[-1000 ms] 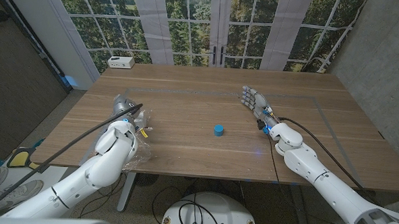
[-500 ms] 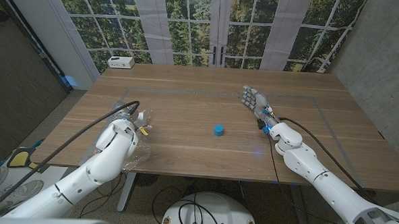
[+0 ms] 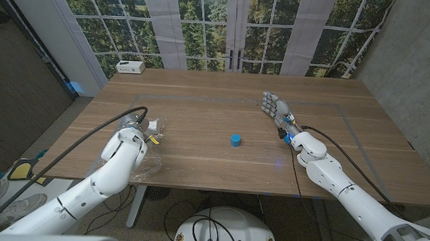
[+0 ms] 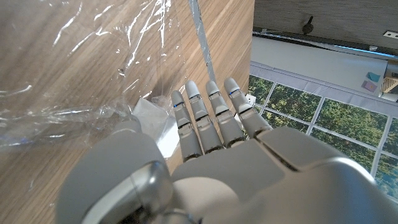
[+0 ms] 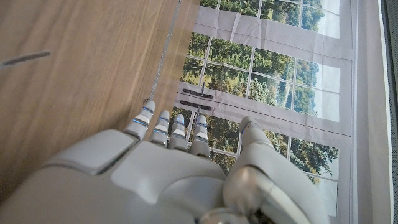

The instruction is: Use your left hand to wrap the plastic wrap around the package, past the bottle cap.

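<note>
The clear plastic wrap (image 3: 150,155) lies crumpled at the table's near left, with a small white package (image 3: 154,137) bearing a yellow mark on it. My left hand (image 3: 132,125) is at the wrap's far left edge. In the left wrist view its straight fingers (image 4: 208,115) reach over the white package (image 4: 155,124), and a bunched fold of the wrap (image 4: 93,118) runs up to the thumb; whether it is pinched is hidden. The blue bottle cap (image 3: 235,139) stands mid-table, right of the wrap. My right hand (image 3: 274,108) waits far right, fingers straight and apart, holding nothing.
A small white box (image 3: 131,67) sits at the table's far left corner. Thin tape lines (image 3: 201,99) mark a rectangle on the wood. Windows stand behind the far edge. The table's near edge (image 3: 219,188) runs just below the wrap.
My left hand has lowered toward the table and the forearm has shifted slightly to the left, and the wrap's far edge has bunched up beside the hand. The right hand and cap have not moved.
</note>
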